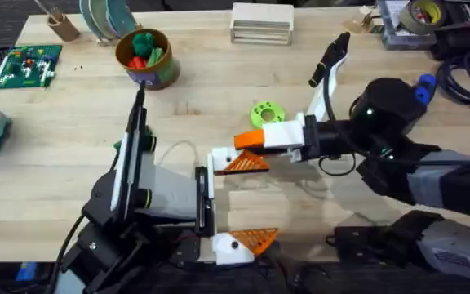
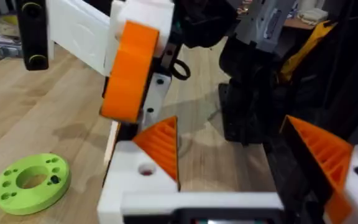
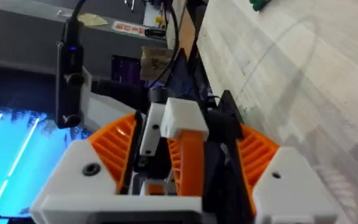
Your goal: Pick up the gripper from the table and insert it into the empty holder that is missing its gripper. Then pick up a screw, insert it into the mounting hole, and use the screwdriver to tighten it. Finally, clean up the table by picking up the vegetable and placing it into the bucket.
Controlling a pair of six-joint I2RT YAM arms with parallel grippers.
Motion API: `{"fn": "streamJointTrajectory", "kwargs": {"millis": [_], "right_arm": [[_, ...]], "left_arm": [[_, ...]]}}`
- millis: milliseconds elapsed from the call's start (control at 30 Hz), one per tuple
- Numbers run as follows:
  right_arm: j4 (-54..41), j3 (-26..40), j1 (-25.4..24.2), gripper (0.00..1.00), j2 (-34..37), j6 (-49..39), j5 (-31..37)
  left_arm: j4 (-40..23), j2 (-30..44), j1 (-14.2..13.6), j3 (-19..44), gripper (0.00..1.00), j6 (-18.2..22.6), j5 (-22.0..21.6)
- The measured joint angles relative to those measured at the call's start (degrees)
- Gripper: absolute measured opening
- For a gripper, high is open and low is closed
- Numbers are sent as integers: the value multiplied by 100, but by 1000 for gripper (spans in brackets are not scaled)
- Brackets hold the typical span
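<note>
The right end effector was open around the gripper, which sat in the holder on the left end effector, whose fingers were spread apart. To seat it well I'd keep the wedge square to the slot and push slow. Farther out, the bucket sat at the counter's far left, toys already inside.

arms: black jointed links, grey shells near the bases
fingers: white blocks, orange ribbed pads
cables: thin black loops
markings: yellow-green rings
</note>
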Motion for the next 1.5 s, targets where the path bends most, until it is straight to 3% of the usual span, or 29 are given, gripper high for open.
{"fn": "streamJointTrajectory", "kwargs": {"millis": [200,367,600,767,1167,1333,1500], "right_arm": [[0,0,-231,986,0,-26,-271],[-12,0,-583,991,0,-176,-187],[-204,48,-1550,992,0,-434,353],[-1271,555,-1934,993,0,-1055,558],[-5447,2504,-1881,993,-2,-3464,1606],[-6877,3024,-1352,993,-19,-4300,2643],[-7344,3139,-778,993,-101,-4804,3548]], "left_arm": [[-15,0,0,0,993,7,110],[-20,2,0,0,993,17,141],[-20,2,0,0,992,17,142],[-21,1,0,0,993,17,142],[-20,2,0,0,993,17,142],[-20,2,0,0,992,17,116],[7,0,0,0,993,18,-159]]}}
